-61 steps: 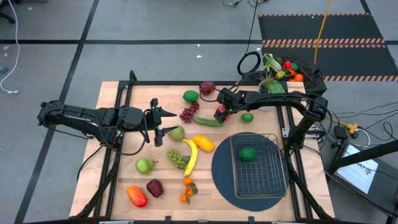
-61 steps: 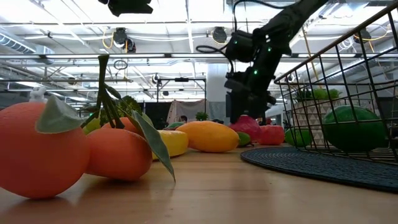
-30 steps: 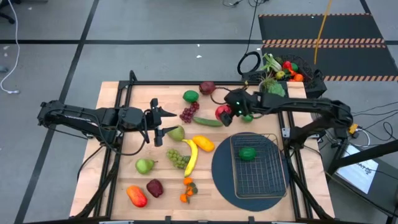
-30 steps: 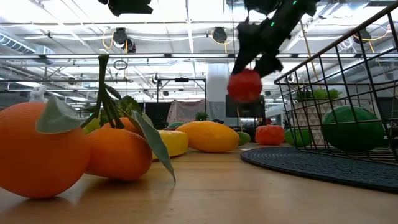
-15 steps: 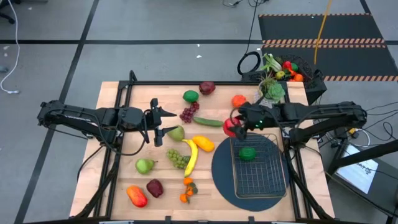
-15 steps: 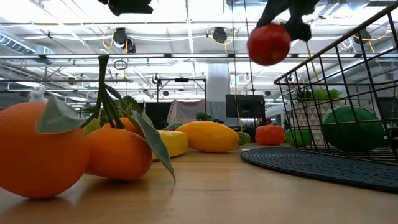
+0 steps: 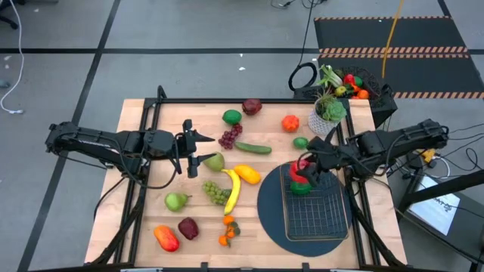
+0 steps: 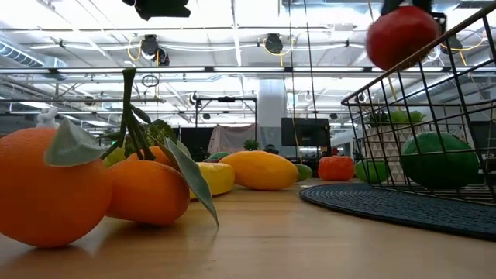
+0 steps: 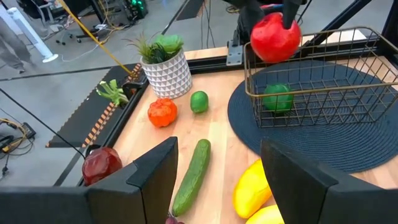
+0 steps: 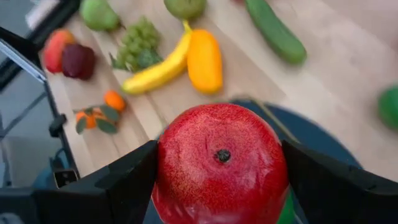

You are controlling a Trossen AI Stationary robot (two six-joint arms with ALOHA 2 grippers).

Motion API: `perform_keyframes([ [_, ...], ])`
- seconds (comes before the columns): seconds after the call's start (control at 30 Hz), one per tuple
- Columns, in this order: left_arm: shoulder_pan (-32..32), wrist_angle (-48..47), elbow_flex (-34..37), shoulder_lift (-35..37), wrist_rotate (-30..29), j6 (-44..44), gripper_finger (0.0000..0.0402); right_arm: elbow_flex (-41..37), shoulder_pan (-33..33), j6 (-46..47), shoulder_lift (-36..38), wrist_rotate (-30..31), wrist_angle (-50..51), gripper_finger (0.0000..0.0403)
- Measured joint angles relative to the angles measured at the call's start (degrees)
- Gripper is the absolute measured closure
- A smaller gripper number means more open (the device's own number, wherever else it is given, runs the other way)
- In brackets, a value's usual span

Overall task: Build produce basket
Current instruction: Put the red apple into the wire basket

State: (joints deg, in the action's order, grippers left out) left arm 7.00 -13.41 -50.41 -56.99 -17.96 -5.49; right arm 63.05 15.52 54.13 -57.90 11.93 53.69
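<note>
My right gripper is shut on a round red fruit, which hangs over the far left corner of the wire basket. The basket stands on a dark round mat and holds one green fruit. The low view shows the red fruit above the basket's rim. Over the table's left half my left gripper stands open with nothing between its fingers, next to a green pear. More produce lies loose on the wood: a banana, grapes, a cucumber. My right gripper pinches the red fruit between its two fingers, one on each opposite side. The fingers slant down from the table's right side. The fruit hangs clear above the basket, its dimpled end facing the wrist camera.
A potted plant in a white pot stands at the far right, near a lime and an orange-red fruit. A black bin of produce sits beyond the table's far right corner. Oranges lie at the near edge.
My right gripper has carried the red fruit from the far middle of the table toward the right and near edges, rising, and now holds it over the basket's far left corner. The gripper has also tipped and rolled. The fruit stays clear of the table.
</note>
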Motion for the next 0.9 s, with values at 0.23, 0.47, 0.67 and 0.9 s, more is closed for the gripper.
perform_keyframes([
  [0.23,-0.02,0.0,0.0,0.0,0.0,0.02,0.0174,0.0,3.75,8.64,-0.06,-0.01,7.07,0.0085],
  [0.47,-0.02,0.0,0.0,0.0,0.0,0.12,0.0174,-0.18,7.75,15.49,-0.14,0.34,10.47,0.0085],
  [0.67,-0.02,0.02,0.0,0.0,0.0,0.69,0.0174,-3.73,10.32,20.94,-0.26,1.33,10.87,0.0085],
  [0.9,0.01,0.21,0.0,0.0,0.0,0.75,0.0174,-8.93,10.98,24.98,-0.3,-1.61,10.93,0.0085],
])
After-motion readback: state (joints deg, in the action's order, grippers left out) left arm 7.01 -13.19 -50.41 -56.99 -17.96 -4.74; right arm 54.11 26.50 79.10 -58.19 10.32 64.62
